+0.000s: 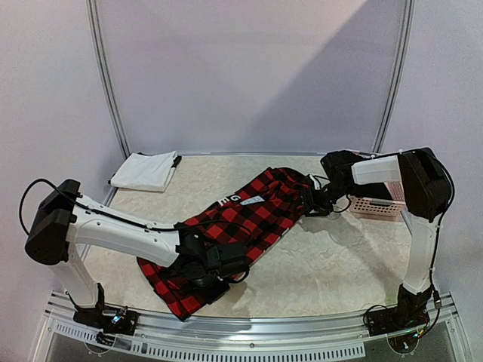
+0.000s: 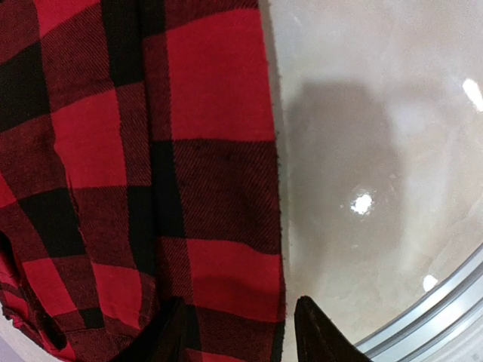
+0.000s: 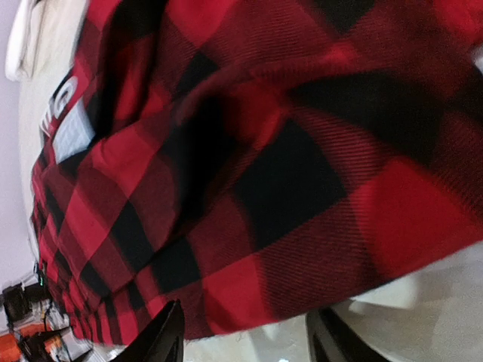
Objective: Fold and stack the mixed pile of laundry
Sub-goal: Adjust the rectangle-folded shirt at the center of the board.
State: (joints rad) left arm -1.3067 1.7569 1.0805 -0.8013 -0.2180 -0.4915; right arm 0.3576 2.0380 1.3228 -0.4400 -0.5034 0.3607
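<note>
A large red-and-black checked flannel shirt lies spread diagonally across the table, from the near left to the far right. My left gripper is over its near end. In the left wrist view it is open, and the shirt's straight edge runs down between the fingers. My right gripper is at the shirt's far right end. In the right wrist view it is open, with the shirt's hem just ahead of the fingertips. A folded white cloth lies at the far left corner. Black pieces show under the white cloth and in the basket.
A small pink perforated basket stands at the right, just behind my right arm. A metal rail runs along the table's near edge, also visible in the left wrist view. Bare table lies right of the shirt.
</note>
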